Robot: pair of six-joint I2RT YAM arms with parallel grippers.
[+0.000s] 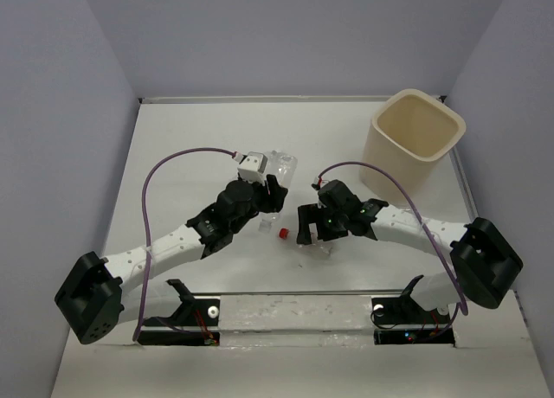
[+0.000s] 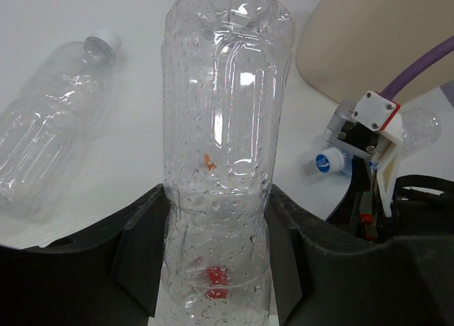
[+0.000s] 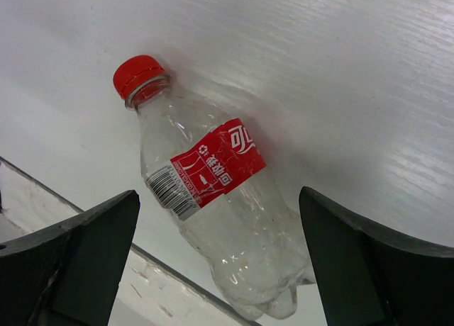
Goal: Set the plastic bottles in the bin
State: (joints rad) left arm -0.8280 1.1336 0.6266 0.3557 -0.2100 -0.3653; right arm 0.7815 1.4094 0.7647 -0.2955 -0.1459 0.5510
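My left gripper point(image 2: 218, 227) is shut on a clear, label-less plastic bottle point(image 2: 227, 113) with droplets inside; it stands near the table's middle point(image 1: 272, 197). My right gripper point(image 3: 220, 269) is open and empty, its jaws wide on either side of the lower body of a clear bottle with a red cap and red-white label point(image 3: 213, 191) lying on the table, without touching it. That red cap shows in the top view point(image 1: 283, 234), just left of my right gripper point(image 1: 310, 228). The cream-beige bin point(image 1: 417, 143) stands at the back right, and its wall also shows in the left wrist view point(image 2: 369, 42).
A clear bottle with a white cap point(image 2: 50, 142) lies left of the held one. A bottle with a blue cap point(image 2: 330, 161) lies by the right arm's wrist point(image 2: 369, 127). A clear bottle point(image 1: 282, 165) lies just beyond my left gripper. The table's near edge strip point(image 3: 142, 283) runs close under the red-cap bottle.
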